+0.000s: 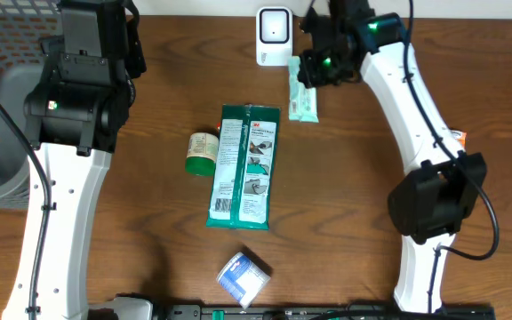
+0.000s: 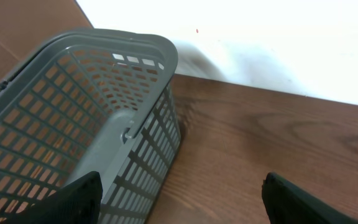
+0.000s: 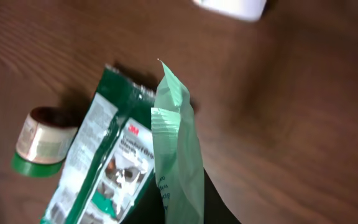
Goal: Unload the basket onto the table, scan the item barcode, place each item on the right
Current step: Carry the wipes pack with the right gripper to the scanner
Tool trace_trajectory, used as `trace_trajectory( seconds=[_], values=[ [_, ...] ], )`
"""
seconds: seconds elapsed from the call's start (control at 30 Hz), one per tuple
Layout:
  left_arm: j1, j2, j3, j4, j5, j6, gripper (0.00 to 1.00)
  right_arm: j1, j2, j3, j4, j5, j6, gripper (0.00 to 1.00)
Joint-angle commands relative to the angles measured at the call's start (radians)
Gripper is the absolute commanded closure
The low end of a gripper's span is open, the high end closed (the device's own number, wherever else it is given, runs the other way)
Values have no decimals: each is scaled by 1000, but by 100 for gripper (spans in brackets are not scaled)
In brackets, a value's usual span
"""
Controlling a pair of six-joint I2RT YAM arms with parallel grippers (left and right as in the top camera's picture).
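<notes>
Packet (image 3: 178, 149), seemingly floppy, is being pinched at its end by right gripper (image 1: 309, 76) beside scanner (image 1: 274, 36); left gripper (image 2: 179, 199) is gaping.

Pale green packet (image 3: 178, 143) front and center, standing edge-on, pinched at bottom by right gripper (image 3: 182, 211), dark fingers barely in shot. Behind it, dark green 3M pack (image 3: 104, 168) lying flat on brown wood table (image 3: 291, 112). Little jar with green lid (image 3: 39, 142) on its side just left of pack. Blurry white thing (image 3: 232, 6) at top edge, can't tell what.
</notes>
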Motion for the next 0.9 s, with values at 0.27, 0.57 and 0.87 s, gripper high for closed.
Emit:
trace_trajectory(
  seconds=[0.27,0.57,0.87],
  values=[
    [2,4,2,0,-13,2,18,48,-26,42,16,109,-16,99],
    [2,4,2,0,-13,2,18,156,-26,42,101,589,-115,99],
    [2,4,2,0,-13,2,18,266,-26,42,300,879,-261,99]
  ],
)
